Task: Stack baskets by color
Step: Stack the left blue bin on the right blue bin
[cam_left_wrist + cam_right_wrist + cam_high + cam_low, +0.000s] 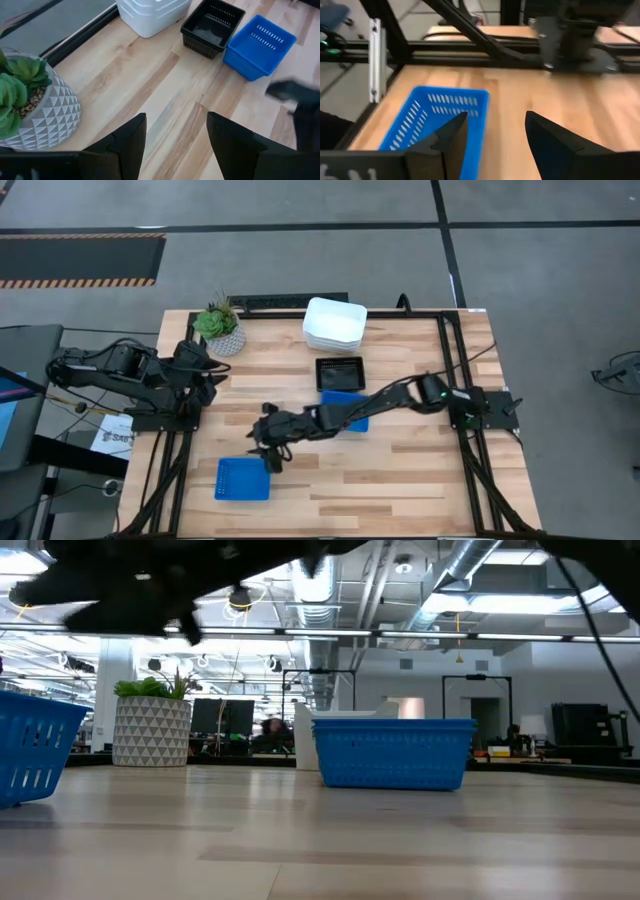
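A stack of white baskets (pixel 335 323) stands at the far edge. In front of it sits a black basket (pixel 340 370), then a blue basket (pixel 345 408) partly under my right arm. A second blue basket (pixel 243 478) rests on its base near the front left. My right gripper (pixel 268 444) hovers open just right of and beyond this basket (pixel 432 122), touching nothing. My left gripper (pixel 175 135) waits open at the table's left side, near the plant.
A green potted plant (pixel 222 330) in a patterned white pot stands at the far left corner. A black frame rail (pixel 452 370) runs along the right side. Bare wood lies across the front middle and right (pixel 380 480).
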